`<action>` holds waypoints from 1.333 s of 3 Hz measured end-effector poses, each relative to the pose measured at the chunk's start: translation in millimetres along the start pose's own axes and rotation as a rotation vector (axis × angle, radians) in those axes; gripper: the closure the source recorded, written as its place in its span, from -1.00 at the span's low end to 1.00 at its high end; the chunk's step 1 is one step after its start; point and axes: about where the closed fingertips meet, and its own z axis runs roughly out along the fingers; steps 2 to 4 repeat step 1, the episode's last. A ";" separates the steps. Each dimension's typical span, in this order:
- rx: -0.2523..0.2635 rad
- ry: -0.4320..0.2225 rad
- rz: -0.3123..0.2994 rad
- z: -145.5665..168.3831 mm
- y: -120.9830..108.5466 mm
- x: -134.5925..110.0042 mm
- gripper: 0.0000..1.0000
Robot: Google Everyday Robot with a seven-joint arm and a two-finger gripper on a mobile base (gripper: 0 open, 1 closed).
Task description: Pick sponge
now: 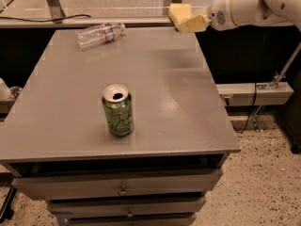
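The sponge (179,12) is a pale yellow block held off the table, above its back right corner. My gripper (186,21), with cream-yellow wedge fingers (194,23) on a white arm, comes in from the right. It is shut on the sponge's right side. The sponge touches nothing else.
A green soda can (117,109), opened, stands upright near the middle front of the grey table (188,102). A clear plastic bottle (99,33) lies on its side at the back left. Drawers sit under the table front. A metal rail runs behind the table.
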 end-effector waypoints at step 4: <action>0.000 0.000 0.000 0.1 0.1 0.0 1.00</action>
